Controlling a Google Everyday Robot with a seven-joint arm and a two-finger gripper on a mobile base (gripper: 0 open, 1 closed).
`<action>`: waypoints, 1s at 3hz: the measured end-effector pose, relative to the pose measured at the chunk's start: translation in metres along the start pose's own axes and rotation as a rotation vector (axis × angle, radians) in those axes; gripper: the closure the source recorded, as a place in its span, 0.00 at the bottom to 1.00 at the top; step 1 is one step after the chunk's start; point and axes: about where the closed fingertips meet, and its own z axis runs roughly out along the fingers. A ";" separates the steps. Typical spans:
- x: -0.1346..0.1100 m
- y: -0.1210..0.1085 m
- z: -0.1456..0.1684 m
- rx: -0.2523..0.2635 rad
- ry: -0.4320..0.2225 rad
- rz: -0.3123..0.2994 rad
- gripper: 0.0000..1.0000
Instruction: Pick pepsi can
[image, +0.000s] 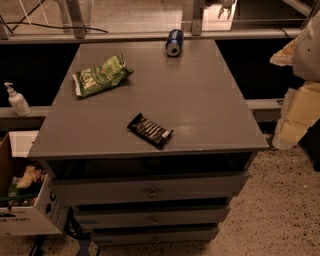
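Note:
The pepsi can (174, 42) is dark blue and lies on its side at the far edge of the grey drawer cabinet's top (200, 105), with its silver end facing me. My gripper (226, 7) shows at the right edge of the view, beside the cabinet's top and to the right of the can, apart from it. The cream-coloured arm (300, 100) stands at the right edge of the view.
A green crinkled chip bag (101, 75) lies at the far left of the top. A flat black snack bar wrapper (150, 130) lies near the front middle. A soap pump bottle (17, 100) and a cardboard box (25, 205) are to the left.

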 end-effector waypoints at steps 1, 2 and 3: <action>-0.001 -0.001 0.000 -0.001 -0.006 -0.004 0.00; -0.035 -0.084 0.072 0.114 -0.161 0.112 0.00; -0.058 -0.131 0.102 0.184 -0.245 0.174 0.00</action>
